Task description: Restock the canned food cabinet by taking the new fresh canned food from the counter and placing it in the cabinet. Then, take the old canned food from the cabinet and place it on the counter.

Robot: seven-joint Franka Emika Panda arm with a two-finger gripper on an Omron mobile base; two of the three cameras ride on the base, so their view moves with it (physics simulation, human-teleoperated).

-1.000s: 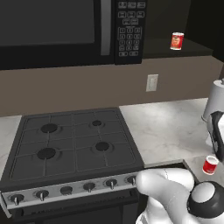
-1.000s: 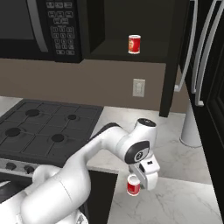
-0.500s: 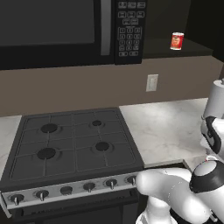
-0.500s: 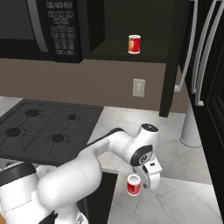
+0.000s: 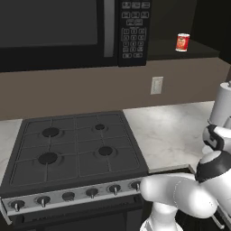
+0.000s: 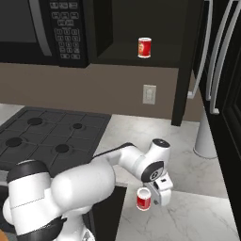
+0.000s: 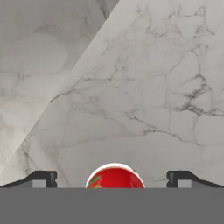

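Note:
The new fresh canned food (image 6: 143, 199), a small red can, stands upright on the marbled counter (image 6: 141, 136) near its front edge. My gripper (image 6: 153, 194) is down at the can and stands open. In the hand view the can (image 7: 115, 176) sits between the two fingertips (image 7: 43, 178), apart from both. The old canned food (image 6: 144, 47), a red can with a cream label, stands on the shelf of the dark cabinet (image 6: 141, 28). It also shows up high at the right (image 5: 182, 43) in the cabinet recess (image 5: 180, 22), above the counter (image 5: 171, 131).
A black gas stovetop (image 6: 47, 136) lies left of the counter under a black microwave (image 5: 67, 31). A white upright object (image 6: 205, 136) stands at the back right beside tall dark doors with pale handles (image 6: 221, 56). A wall outlet (image 6: 149, 94) sits below the cabinet.
The arm has folded lower and the hand has settled beside the counter can, which has not moved. In the left base view the arm now covers that can.

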